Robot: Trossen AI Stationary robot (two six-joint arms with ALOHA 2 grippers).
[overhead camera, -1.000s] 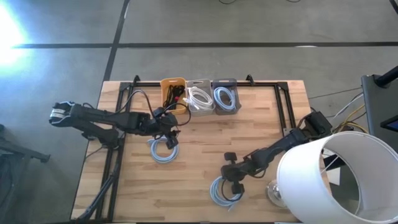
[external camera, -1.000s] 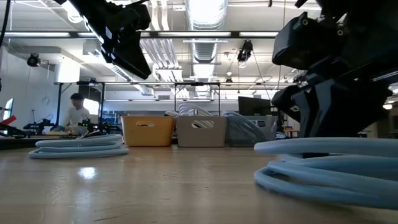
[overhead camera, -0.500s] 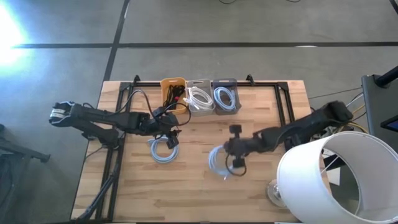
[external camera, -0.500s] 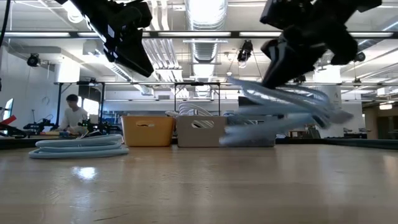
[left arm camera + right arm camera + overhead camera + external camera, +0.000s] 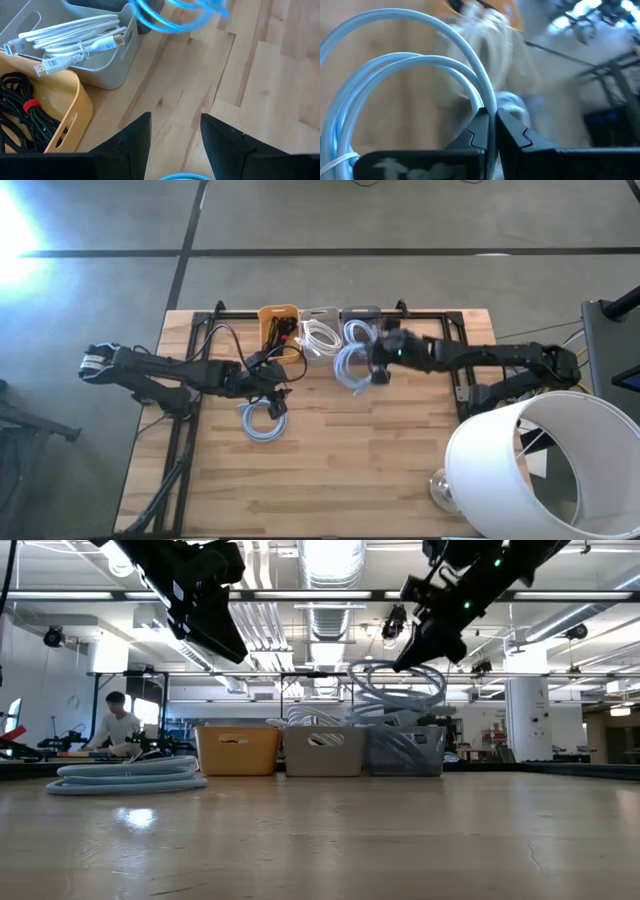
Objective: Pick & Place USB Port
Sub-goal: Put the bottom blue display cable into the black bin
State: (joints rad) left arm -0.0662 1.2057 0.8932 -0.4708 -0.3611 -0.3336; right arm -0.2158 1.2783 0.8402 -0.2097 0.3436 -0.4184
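My right gripper [image 5: 379, 370] is shut on a light-blue coiled cable [image 5: 352, 365] and holds it in the air just near of the grey bin [image 5: 364, 337], which contains another blue coil. In the low view the coil [image 5: 395, 692] hangs by the gripper [image 5: 425, 645], above the bins. A second blue coil [image 5: 262, 421] lies flat on the table at the left. My left gripper [image 5: 274, 386] hovers part open high above it, fingers apart in the left wrist view [image 5: 175, 145]. My right gripper pinches the coil's rim [image 5: 487, 102] between its two fingers, with two strands running into the gap. The fingers slant down from the table's right side. The coil is lifted clear of the table and hangs tilted off the fingertips [image 5: 400, 680].
A yellow bin [image 5: 279, 328] with black cables and a white bin [image 5: 321, 335] with white cables stand left of the grey one along the far edge. Black frame rails [image 5: 455, 350] run down both table sides. A large white lamp shade [image 5: 530, 470] covers the near right corner.
My right gripper has carried the blue coil from the table's near right part up and toward the far edge, ending just near of the grey bin. The coil, first lying on the table, is now lifted clear. The left arm kept still.
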